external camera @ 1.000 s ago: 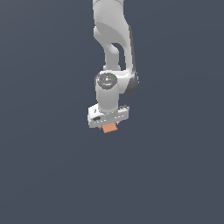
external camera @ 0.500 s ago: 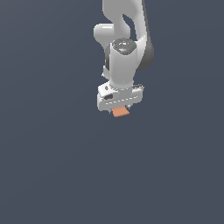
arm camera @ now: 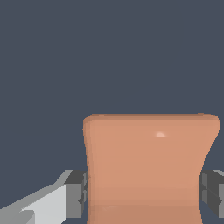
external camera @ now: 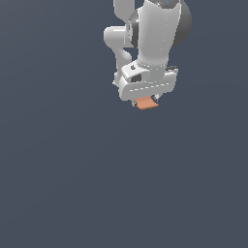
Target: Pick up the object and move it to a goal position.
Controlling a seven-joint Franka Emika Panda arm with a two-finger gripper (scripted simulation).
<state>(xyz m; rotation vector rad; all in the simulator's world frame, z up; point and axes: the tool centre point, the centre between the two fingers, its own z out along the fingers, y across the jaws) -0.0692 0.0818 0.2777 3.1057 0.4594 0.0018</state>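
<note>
The white Franka arm (external camera: 155,34) reaches down from the top of the exterior view, its upper links cut off by the frame edge, with the hand (external camera: 147,102) pointing downward over a plain dark grey ground. The hand is closed on the orange-brown curved piece with a flared end, which peeks out just below the white hand body. In the wrist view the piece (arm camera: 148,166) sits between the grey finger pads (arm camera: 76,192), apparently touching both, though its lower part and the pad on the other side are cropped.
</note>
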